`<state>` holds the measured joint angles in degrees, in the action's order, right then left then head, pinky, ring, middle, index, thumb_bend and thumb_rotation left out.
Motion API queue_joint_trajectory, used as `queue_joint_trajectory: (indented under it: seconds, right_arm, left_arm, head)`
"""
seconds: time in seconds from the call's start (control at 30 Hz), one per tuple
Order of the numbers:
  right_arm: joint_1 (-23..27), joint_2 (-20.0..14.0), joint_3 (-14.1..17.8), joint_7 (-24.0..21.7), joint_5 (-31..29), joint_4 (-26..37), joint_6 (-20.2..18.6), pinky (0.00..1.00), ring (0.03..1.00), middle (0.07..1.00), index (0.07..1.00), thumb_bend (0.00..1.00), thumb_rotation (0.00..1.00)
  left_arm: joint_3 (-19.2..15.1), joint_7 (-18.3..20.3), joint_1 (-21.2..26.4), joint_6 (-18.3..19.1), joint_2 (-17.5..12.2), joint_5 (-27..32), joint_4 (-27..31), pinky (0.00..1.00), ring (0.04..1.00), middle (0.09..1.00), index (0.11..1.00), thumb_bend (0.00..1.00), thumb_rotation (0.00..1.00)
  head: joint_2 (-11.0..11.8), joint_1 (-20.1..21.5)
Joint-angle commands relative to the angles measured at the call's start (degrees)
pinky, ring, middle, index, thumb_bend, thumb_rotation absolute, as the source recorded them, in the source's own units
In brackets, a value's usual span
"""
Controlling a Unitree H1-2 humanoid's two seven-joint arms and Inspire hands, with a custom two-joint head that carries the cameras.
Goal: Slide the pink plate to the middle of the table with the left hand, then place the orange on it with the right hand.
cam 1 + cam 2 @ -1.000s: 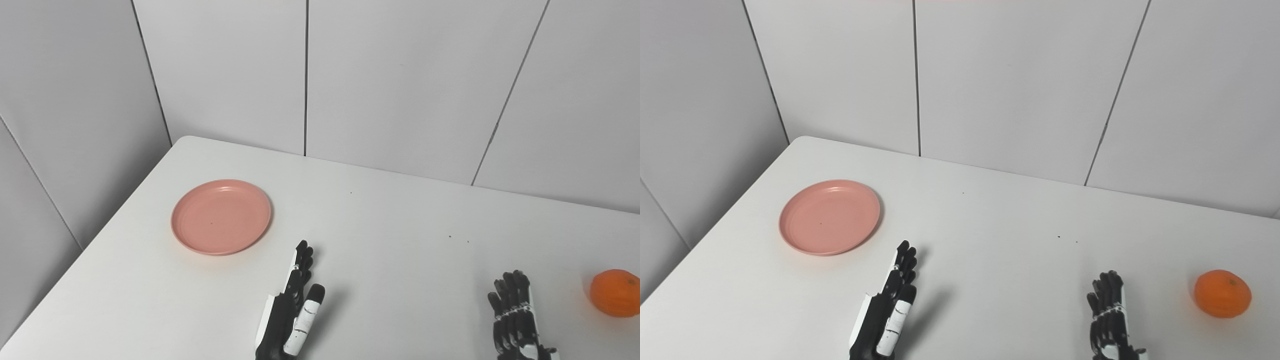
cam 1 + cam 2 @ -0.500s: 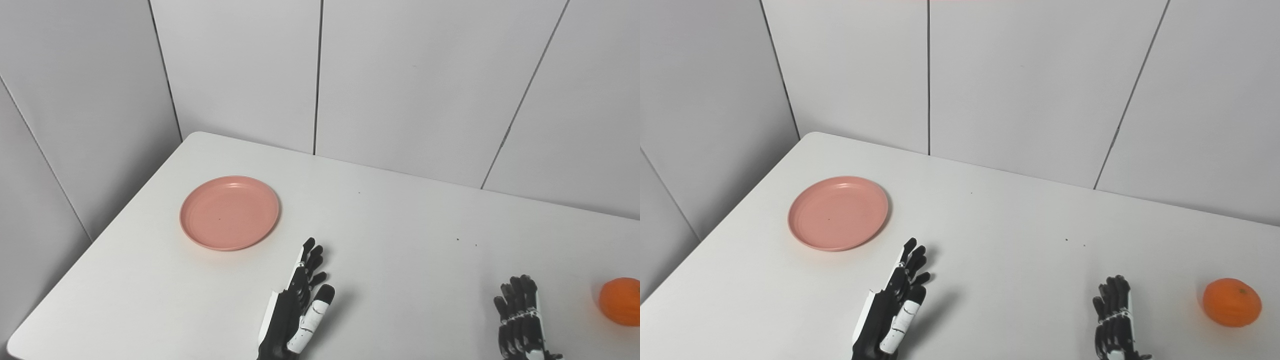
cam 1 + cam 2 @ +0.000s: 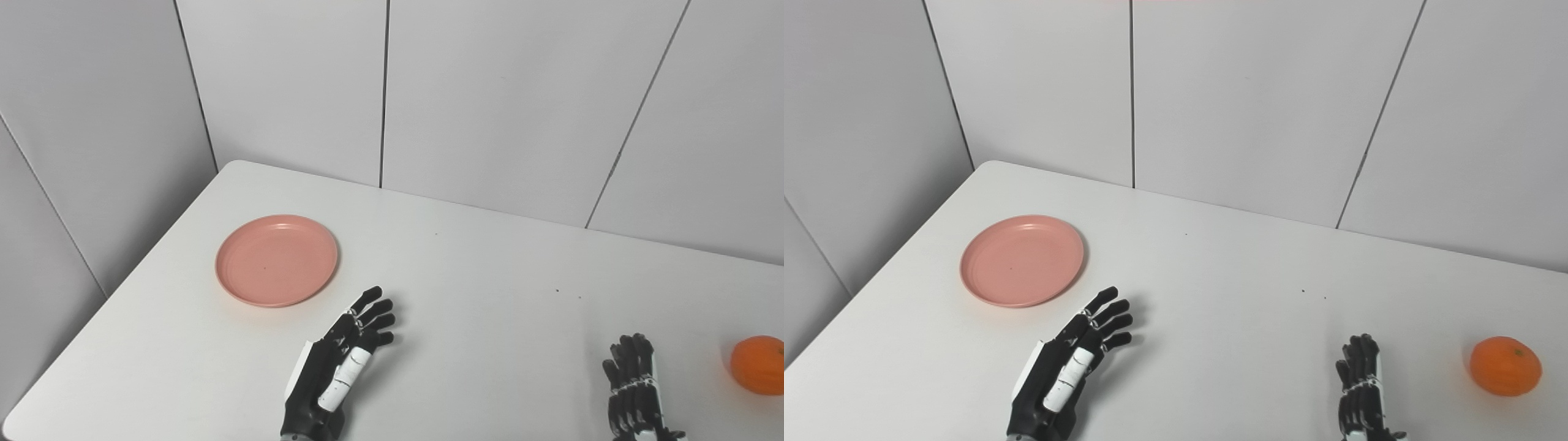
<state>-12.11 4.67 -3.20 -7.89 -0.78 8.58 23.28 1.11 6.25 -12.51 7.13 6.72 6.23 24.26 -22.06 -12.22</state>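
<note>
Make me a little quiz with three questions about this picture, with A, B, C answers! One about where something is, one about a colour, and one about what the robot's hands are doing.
1. Where is the round orange fruit?
A. on the plate
B. on the white table, at the right
C. in a hand

2. What colour is the round flat plate?
A. blue
B. green
C. pink

3. What is the black-and-white left hand doing?
A. holding nothing, fingers spread
B. squeezing the fruit
C. lifting the plate

Answers:
1. B, since the fruit lies alone on the table, beyond the right hand.
2. C, as the plate is clearly pink.
3. A, because the left hand is open with its fingers apart, short of the plate and touching nothing.
</note>
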Motion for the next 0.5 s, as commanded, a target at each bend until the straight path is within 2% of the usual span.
queue_joint_trajectory:
  seconds: [0.0, 0.17, 0.3, 0.43, 0.47]
  right_arm:
    - [-5.1, -3.0, 0.3, -0.1, 0.0, -6.1, 1.0, 1.0, 1.0, 0.982, 1.0, 0.85, 1.0]
    - [-5.0, -2.7, 0.4, -0.4, -0.1, -6.3, 0.7, 1.0, 1.0, 0.974, 1.0, 0.85, 1.0]
    - [-5.0, -2.7, 0.3, -0.4, 0.1, -6.4, 0.8, 1.0, 0.999, 0.966, 1.0, 0.85, 1.0]
    - [-5.0, -2.9, 0.0, -0.4, 0.2, -6.4, 0.9, 1.0, 1.0, 0.958, 1.0, 0.84, 1.0]
    - [-5.1, -2.9, 0.0, -0.4, 0.1, -6.2, 0.8, 1.0, 0.998, 0.956, 1.0, 0.84, 1.0]
  left_arm:
    - [-0.8, 2.0, 3.4, 3.7, -6.9, 1.7, 3.8, 0.78, 0.813, 0.83, 0.824, 1.0, 0.71]
    - [-4.2, 4.2, 9.0, 8.3, -7.8, 4.7, 5.1, 0.75, 0.804, 0.823, 0.822, 1.0, 0.7]
    - [-5.0, 5.4, 12.4, 11.2, -9.2, 6.2, 6.0, 0.75, 0.787, 0.799, 0.834, 1.0, 0.74]
    - [-4.5, 5.3, 15.9, 14.0, -11.2, 10.2, 6.8, 0.81, 0.829, 0.827, 0.864, 1.0, 0.74]
    - [-4.5, 5.7, 16.7, 14.4, -11.8, 11.7, 6.7, 0.85, 0.859, 0.847, 0.89, 0.97, 0.75]
  head:
    - [0.0, 0.0]
    - [0.4, -0.5]
    - [0.5, -0.6]
    - [0.4, -0.6]
    - [0.0, -0.6]
